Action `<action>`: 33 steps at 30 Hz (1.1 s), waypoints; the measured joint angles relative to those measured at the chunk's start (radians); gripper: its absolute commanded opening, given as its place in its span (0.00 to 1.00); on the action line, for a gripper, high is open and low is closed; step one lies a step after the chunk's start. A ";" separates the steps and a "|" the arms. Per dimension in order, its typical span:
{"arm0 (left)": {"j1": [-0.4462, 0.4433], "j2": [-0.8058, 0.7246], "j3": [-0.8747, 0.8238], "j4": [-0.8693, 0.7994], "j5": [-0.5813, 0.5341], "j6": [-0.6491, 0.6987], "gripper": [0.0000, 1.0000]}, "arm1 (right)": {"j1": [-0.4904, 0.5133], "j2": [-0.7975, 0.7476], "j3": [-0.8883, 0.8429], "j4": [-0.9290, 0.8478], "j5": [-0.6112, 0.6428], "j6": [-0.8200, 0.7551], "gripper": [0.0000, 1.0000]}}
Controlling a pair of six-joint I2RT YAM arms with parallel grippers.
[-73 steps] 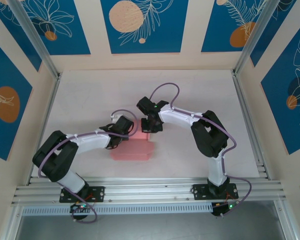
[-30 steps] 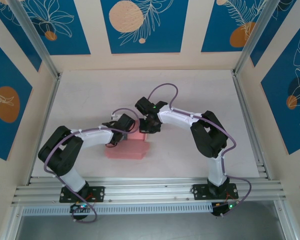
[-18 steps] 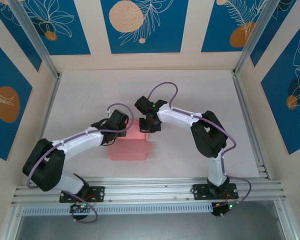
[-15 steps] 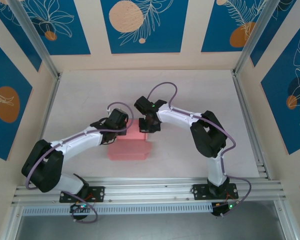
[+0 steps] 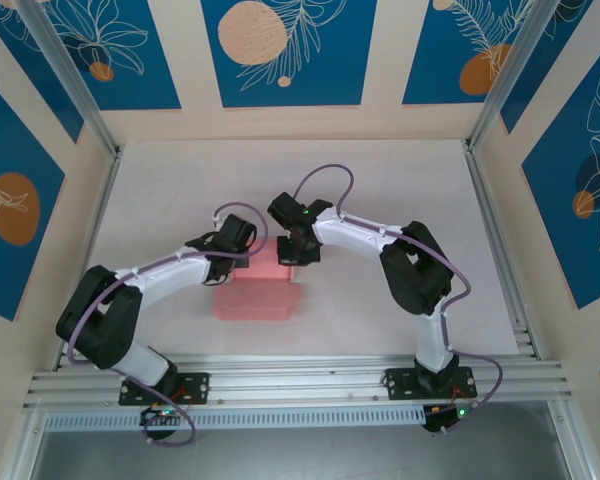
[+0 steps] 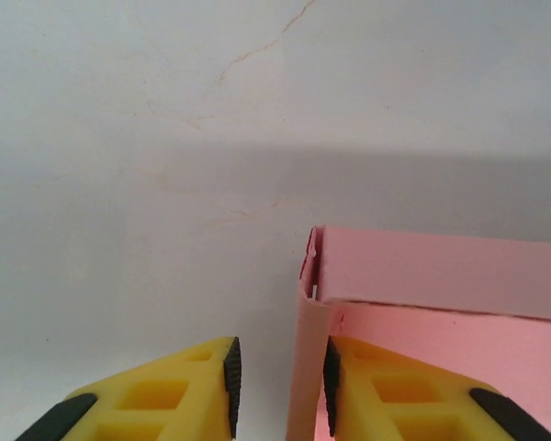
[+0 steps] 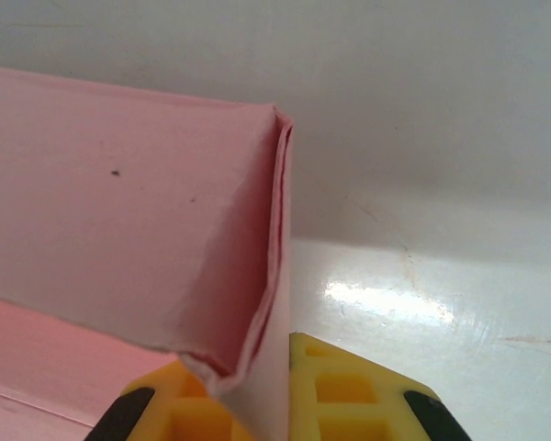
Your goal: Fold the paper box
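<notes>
The pale pink paper box point(image 5: 258, 300) lies partly folded in the middle of the table, with its back wall raised. My left gripper point(image 5: 242, 262) is at the box's back left corner. In the left wrist view the left gripper point(image 6: 281, 377) is open around an upright side flap point(image 6: 308, 367). The flap rests against the right pad point(image 6: 331, 372), and a gap separates it from the left pad. My right gripper point(image 5: 292, 260) is at the back right corner. In the right wrist view the right gripper point(image 7: 262, 377) is shut on the box's folded corner wall point(image 7: 165, 239).
The white tabletop point(image 5: 400, 190) stretches behind and to both sides of the box. Aluminium rails point(image 5: 300, 385) run along the near edge, and patterned blue walls enclose the other three sides.
The left arm has shifted at the box's left end, its elbow drawing in. Its jaws widened and then narrowed around the flap. The right gripper has kept its grip and place.
</notes>
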 measured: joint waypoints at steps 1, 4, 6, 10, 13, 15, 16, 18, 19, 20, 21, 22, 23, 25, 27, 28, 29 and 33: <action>0.001 0.000 0.000 0.004 0.000 0.003 0.29 | 0.000 0.000 0.002 0.000 0.000 0.000 0.00; 0.004 0.012 0.002 0.024 -0.007 0.008 0.29 | 0.001 0.000 0.004 0.000 0.000 0.000 0.00; 0.005 0.026 0.004 0.034 -0.007 0.010 0.30 | 0.001 0.000 0.005 0.000 0.000 0.000 0.00; 0.005 0.039 0.004 0.042 -0.005 0.009 0.30 | 0.001 0.000 0.005 0.000 0.000 0.000 0.00; 0.005 0.039 0.003 0.048 -0.005 0.009 0.30 | 0.001 0.000 0.005 0.000 0.000 0.000 0.00; 0.005 0.039 0.003 0.050 -0.007 0.009 0.30 | 0.001 0.000 0.005 0.000 0.000 0.000 0.00; 0.006 0.040 0.003 0.053 -0.007 0.009 0.30 | 0.001 0.000 0.005 0.000 0.000 0.000 0.00; 0.008 0.046 0.003 0.064 -0.007 0.009 0.30 | 0.001 0.000 0.005 0.000 0.000 0.000 0.00; 0.009 0.050 0.003 0.069 -0.006 0.009 0.30 | 0.001 0.000 0.005 0.000 0.000 0.000 0.00; 0.011 0.055 0.003 0.075 -0.002 0.009 0.30 | 0.001 0.000 0.005 0.000 0.000 0.000 0.00; 0.012 0.059 0.002 0.084 0.003 0.008 0.30 | 0.001 0.000 0.005 0.000 0.000 0.000 0.00; 0.013 0.062 0.000 0.087 0.007 0.008 0.30 | 0.001 0.000 0.005 0.000 0.000 0.000 0.00; 0.014 0.066 -0.001 0.094 0.013 0.006 0.30 | 0.001 0.000 0.005 0.000 0.000 0.000 0.00; 0.018 0.072 -0.003 0.101 0.021 0.005 0.29 | 0.002 0.000 0.005 -0.003 0.000 0.000 0.00; 0.021 0.077 -0.006 0.105 0.031 0.000 0.25 | 0.002 0.000 0.005 -0.004 0.000 0.000 0.00; 0.023 0.078 -0.007 0.109 0.035 -0.005 0.23 | 0.002 0.000 0.005 -0.003 0.000 0.000 0.00; 0.024 0.078 -0.009 0.112 0.039 -0.011 0.21 | 0.003 0.000 0.005 -0.003 0.000 0.000 0.00; 0.028 0.079 -0.010 0.113 0.038 -0.018 0.11 | 0.005 0.000 0.005 0.002 0.000 0.000 0.00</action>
